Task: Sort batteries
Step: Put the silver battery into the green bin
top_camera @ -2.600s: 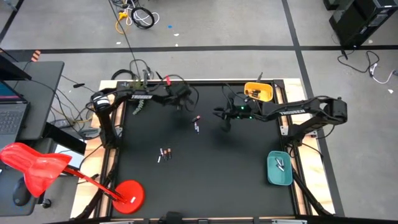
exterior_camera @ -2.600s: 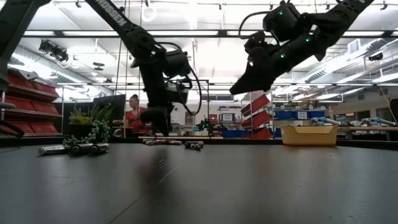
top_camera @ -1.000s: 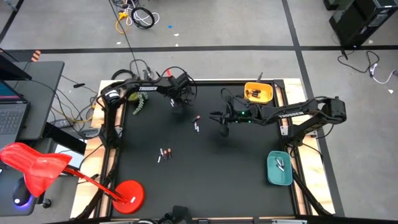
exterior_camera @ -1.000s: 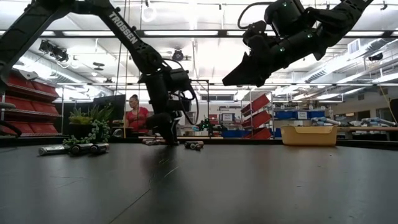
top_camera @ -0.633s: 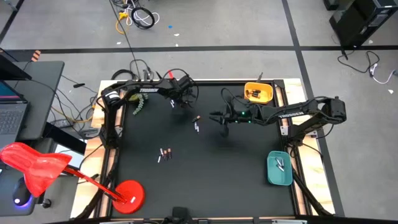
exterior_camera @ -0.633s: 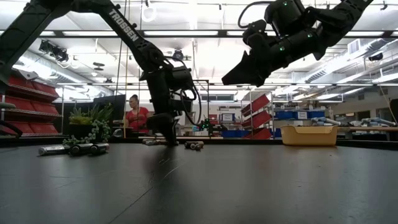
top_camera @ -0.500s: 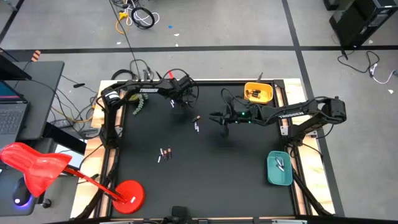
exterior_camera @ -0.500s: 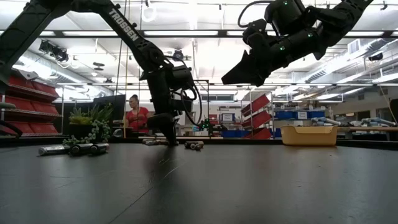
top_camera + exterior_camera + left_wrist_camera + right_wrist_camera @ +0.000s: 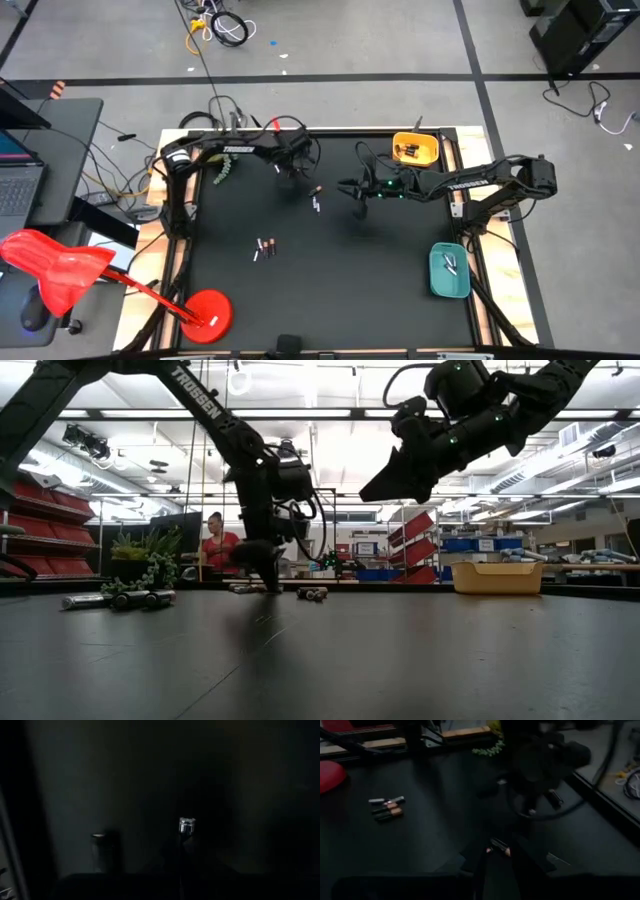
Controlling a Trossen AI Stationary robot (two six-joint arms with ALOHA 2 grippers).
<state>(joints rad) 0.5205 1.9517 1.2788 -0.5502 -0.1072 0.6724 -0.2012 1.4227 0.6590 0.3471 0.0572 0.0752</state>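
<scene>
room: workshop with shelving and a person behind the black worktop [image 9: 380,260].
batteries: one pair lies mid-worktop [image 9: 316,197], a trio nearer the front [image 9: 264,247]; sorted ones sit in the yellow tray [image 9: 428,156] and teal tray [image 9: 436,282] along the right edge.
left claw: [image 9: 291,172] low at the far edge, just beside the pair, likely lining up a pick; grip state, cannot tell.
right claw: [image 9: 361,200] hangs raised right of the pair; cannot tell either.
views: low view shows the height gap between claws; right wrist view shows the trio [image 9: 386,807] plainly.
</scene>
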